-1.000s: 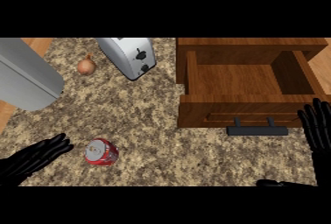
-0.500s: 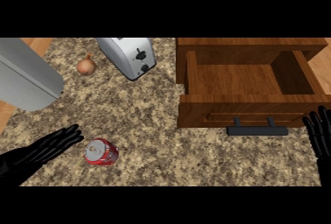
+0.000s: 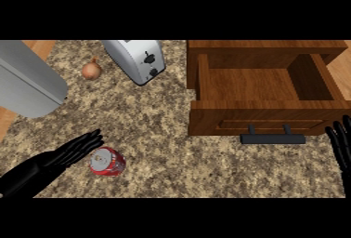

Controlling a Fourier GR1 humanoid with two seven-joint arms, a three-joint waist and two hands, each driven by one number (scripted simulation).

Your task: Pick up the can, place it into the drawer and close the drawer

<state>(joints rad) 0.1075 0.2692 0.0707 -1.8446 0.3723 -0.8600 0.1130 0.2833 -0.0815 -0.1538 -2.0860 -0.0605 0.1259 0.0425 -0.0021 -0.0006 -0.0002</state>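
Observation:
A red can point(image 3: 107, 162) stands upright on the speckled counter, its silver end facing up. My left hand point(image 3: 60, 158) comes in from the lower left with straight fingers, its fingertips just above and left of the can, nearly touching it. The wooden drawer point(image 3: 264, 88) stands pulled open at the upper right, hollow inside, with a black handle point(image 3: 272, 138) on its front. My right hand point(image 3: 341, 145) shows at the right edge, fingers straight and pointing up, right of the handle.
A silver toaster point(image 3: 140, 59) stands at the top centre. An onion point(image 3: 91, 69) lies to its left. A large grey metal object point(image 3: 27, 82) fills the upper left corner. Speckled counter point(image 3: 205, 167) stretches between the can and the drawer.
My left hand has slid up and to the right, closing in on the can. My right hand has drifted toward the right edge. The can and the drawer have stayed put.

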